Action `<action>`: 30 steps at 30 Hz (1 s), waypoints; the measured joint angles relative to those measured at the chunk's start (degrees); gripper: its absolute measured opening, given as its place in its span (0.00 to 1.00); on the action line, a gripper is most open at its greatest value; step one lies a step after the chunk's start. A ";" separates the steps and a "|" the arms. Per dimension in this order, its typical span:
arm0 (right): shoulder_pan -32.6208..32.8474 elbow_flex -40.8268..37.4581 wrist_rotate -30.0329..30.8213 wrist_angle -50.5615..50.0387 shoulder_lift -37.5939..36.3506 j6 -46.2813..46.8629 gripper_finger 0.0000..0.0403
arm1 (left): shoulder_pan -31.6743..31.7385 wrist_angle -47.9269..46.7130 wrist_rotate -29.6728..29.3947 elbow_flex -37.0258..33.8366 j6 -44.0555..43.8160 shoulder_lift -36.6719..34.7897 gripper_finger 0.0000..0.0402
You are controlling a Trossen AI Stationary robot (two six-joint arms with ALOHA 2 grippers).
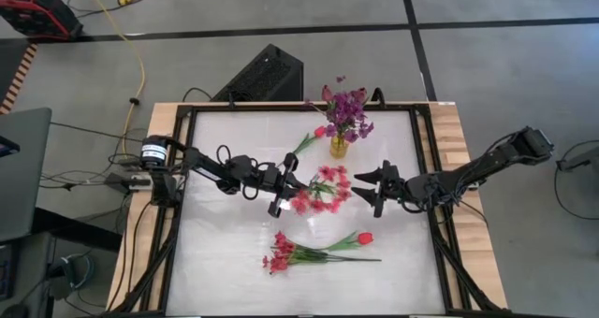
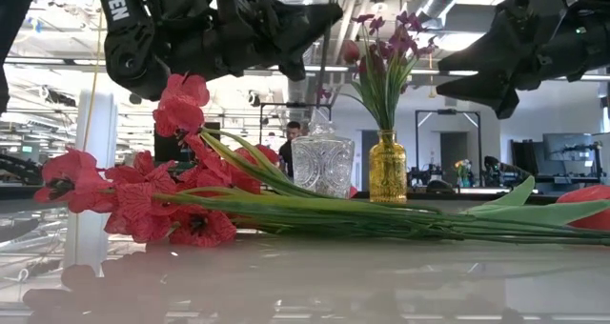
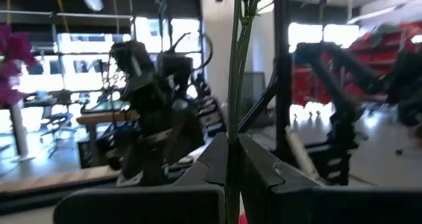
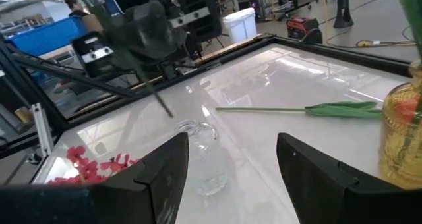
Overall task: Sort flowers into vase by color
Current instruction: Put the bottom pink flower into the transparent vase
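- Red spray (image 1: 321,189) hangs from the left gripper (image 1: 278,191), whose jaws are pinched shut on its thin green stalk (image 3: 232,118)
- Clear glass vase (image 4: 201,155) stands just ahead of the right gripper (image 1: 372,189), whose jaws are spread wide and hold nothing
- Purple flowers (image 1: 346,110) sit in the amber vase (image 1: 338,147) beyond both jaws
- More red stems (image 1: 314,252) lie flat on the table (image 1: 234,252), nearer than either gripper

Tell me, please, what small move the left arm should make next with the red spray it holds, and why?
Probably lower the stem into the clear glass vase. The left pincer is shut on the red spray, held above the table, and the yellow vase already holds purple flowers. The right pincer waits open beside it.
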 joint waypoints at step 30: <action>0.95 0.00 0.02 0.13 -0.02 0.70 0.63 | 1.34 -0.76 -1.50 1.04 -2.47 6.49 0.05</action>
